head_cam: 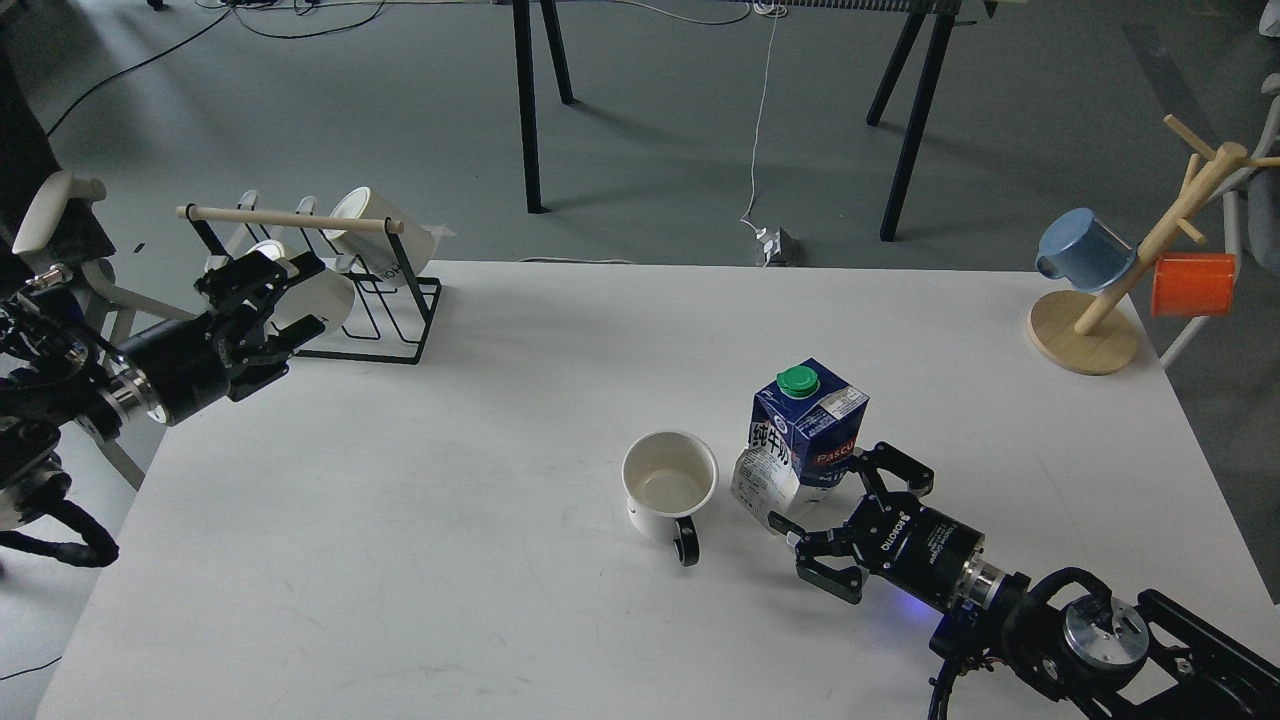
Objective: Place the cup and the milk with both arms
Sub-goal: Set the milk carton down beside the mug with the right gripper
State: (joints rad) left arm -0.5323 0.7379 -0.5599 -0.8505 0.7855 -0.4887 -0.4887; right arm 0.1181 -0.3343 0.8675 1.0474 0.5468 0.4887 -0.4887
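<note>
From above the table (400, 520), the milk (806, 420) stands upright near the middle, the cup (669, 484) just to its left, handle toward the robot. The right gripper (835, 505), fingers spread and empty, sits at the carton's base; I'd back it away low and straight so nothing gets tipped. The left gripper (268, 308) hangs open, well apart, by the mug rack (400, 320).

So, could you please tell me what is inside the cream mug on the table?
The cup stands upright and looks empty: its pale inner wall and bottom show. The inside of its near wall is hidden by the rim.
</note>
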